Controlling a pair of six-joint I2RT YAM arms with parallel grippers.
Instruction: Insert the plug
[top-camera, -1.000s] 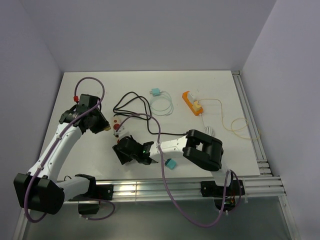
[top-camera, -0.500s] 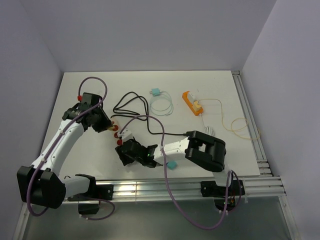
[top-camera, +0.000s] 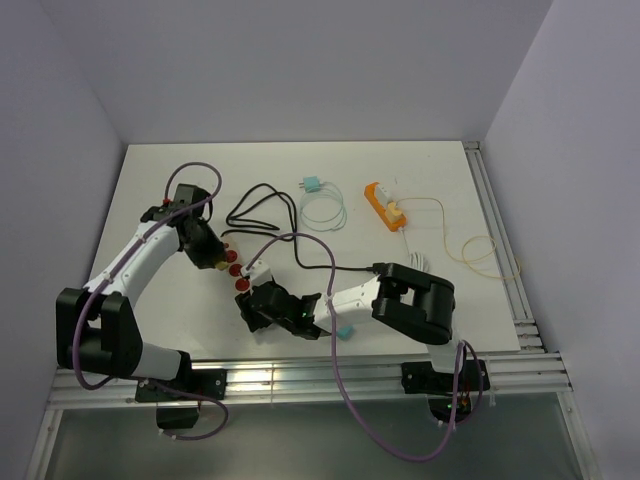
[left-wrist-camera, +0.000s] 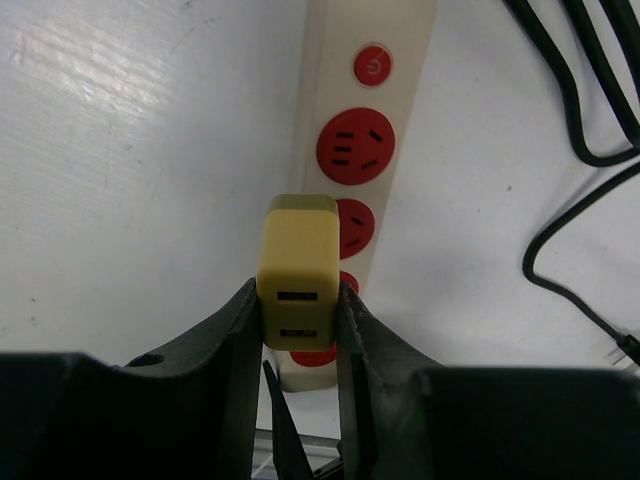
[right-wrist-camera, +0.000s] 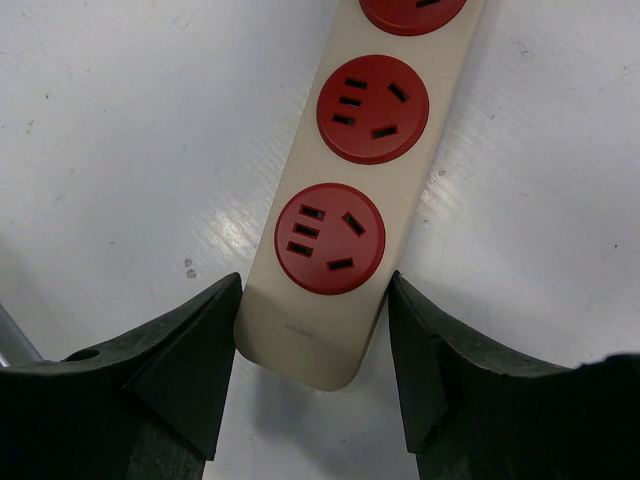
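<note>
**Operator:** What does each claw hold?

**Describer:** Your left gripper is pinched narrow on the plug, a yellow block with its two USB ports facing the wrist camera. It hangs over the middle sockets of the power strip, and its prongs are hidden. I cannot tell whether they touch a socket. Your right gripper is half open around the strip's near end, and both fingers appear to press its sides. The strip lies on the white table with a black cable looping beside it.

**Operator:** What could go wrong?

**Describer:** The plug sits toward the strip's left edge, between two red sockets rather than over one. If you push down now, the prongs would probably land on plastic and the block could twist in your fingers. If the right hold is loose, the strip could skid away.

**Operator:** And compared with a second ago?

**Describer:** Your left arm has lowered the plug towards the strip. Your right claw has stayed at the strip's end and narrowed slightly.
</note>
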